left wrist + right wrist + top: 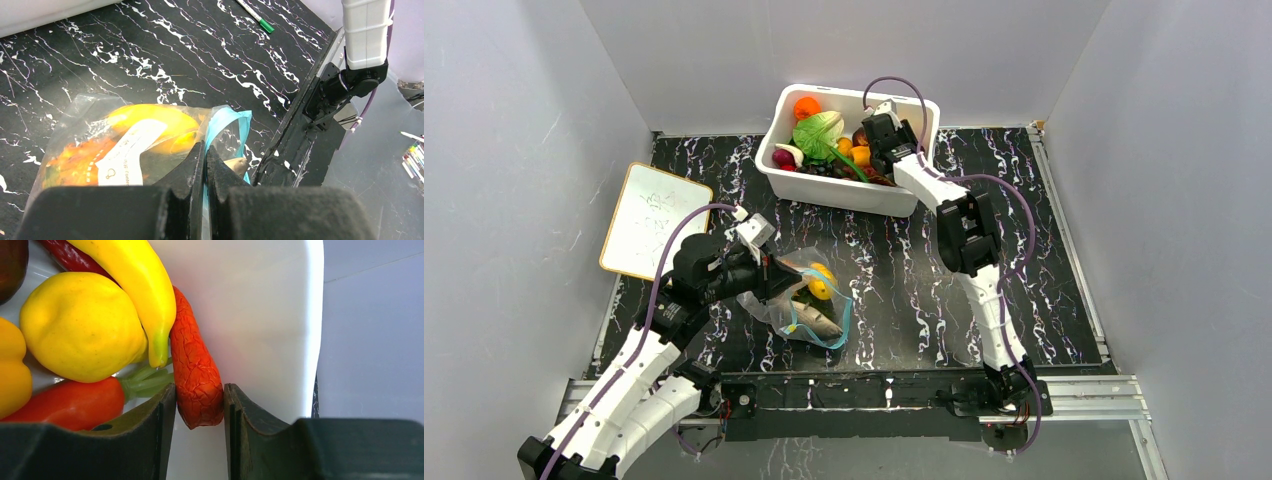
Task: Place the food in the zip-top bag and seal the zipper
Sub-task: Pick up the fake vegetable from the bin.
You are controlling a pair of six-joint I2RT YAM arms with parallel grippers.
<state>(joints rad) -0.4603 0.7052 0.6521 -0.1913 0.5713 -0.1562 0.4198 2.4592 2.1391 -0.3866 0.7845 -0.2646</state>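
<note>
The clear zip-top bag (799, 305) lies on the black marbled table, holding a yellow fruit (155, 125), an orange piece (75, 162) and a tan piece (235, 165). My left gripper (205, 155) is shut on the bag's mouth edge, pinching the teal zipper (225, 117); from above, this left gripper (769, 272) sits at the bag's left side. My right gripper (876, 140) reaches into the white tub (844, 190). Its jaws (200, 400) press both sides of a wrinkled red-orange food piece (195, 375) against the tub wall (260, 315).
More food fills the tub: a green lettuce (817, 133), an orange (806, 107), a yellow lemon (80, 325), a banana (140, 290) and a red piece (70, 402). A small whiteboard (654, 220) lies at the left. A green-capped marker (255, 16) rests near the table's front edge.
</note>
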